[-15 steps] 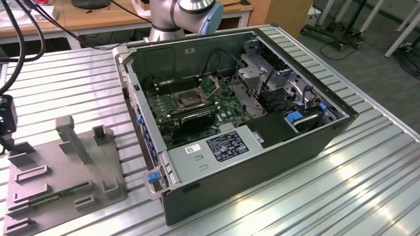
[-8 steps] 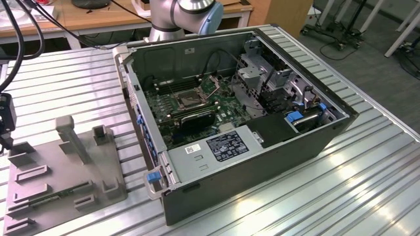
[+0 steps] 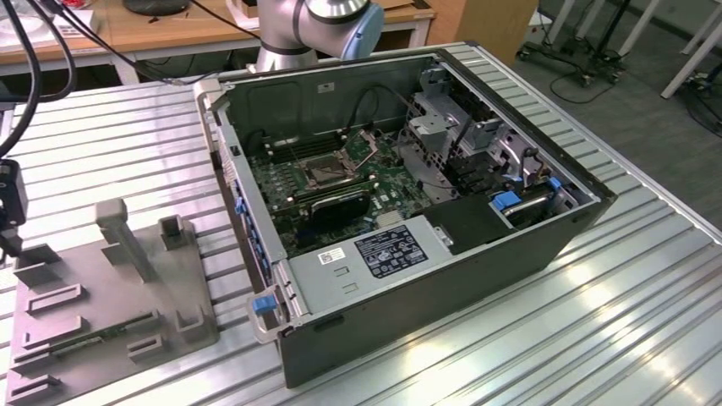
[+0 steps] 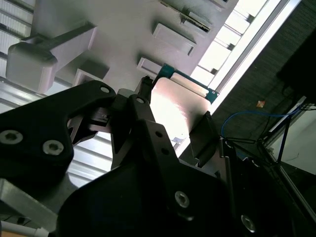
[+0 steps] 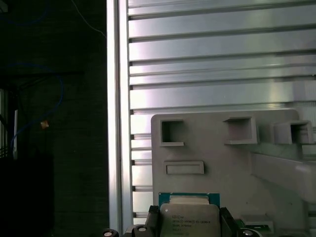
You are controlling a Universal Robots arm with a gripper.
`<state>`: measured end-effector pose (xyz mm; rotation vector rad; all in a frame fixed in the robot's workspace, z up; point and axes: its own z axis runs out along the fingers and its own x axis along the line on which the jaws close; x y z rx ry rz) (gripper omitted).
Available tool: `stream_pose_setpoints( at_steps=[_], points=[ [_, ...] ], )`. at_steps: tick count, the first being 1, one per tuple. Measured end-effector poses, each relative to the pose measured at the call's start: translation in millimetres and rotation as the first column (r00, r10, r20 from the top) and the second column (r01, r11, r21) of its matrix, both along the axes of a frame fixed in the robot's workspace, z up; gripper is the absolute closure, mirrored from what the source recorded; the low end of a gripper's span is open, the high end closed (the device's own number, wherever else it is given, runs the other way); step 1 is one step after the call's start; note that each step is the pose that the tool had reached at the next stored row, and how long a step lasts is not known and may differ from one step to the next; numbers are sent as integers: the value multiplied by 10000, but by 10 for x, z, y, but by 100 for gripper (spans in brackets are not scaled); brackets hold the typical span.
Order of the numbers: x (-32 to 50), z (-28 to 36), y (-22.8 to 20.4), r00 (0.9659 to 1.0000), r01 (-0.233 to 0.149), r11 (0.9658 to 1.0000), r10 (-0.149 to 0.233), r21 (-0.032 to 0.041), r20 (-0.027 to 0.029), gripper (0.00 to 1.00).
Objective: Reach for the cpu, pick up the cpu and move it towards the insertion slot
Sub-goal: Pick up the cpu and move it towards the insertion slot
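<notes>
Over a corner of the grey tray (image 5: 207, 148), in both wrist views, the tool (image 4: 174, 108) is clenched on the cpu (image 4: 181, 98), with one black finger (image 5: 151, 218) pressed to each of two opposite edges. The cpu's silvery top faces the first wrist view and its green border shows at the far edge. In the exterior view the tray sits on the slatted metal counter (image 3: 587, 313) at the exterior view's left. The open computer case (image 3: 451, 279) stands close by to its right. The insertion slot (image 3: 319, 174) lies inside the case on the green board, uncovered.
</notes>
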<state>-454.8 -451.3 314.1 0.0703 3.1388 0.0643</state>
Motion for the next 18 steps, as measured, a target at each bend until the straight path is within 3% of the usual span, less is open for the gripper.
stream_pose_setpoints(
  at_steps=[18],
  points=[
    [0,120,0,10000,0,10000,0,9,4,45]
  ],
)
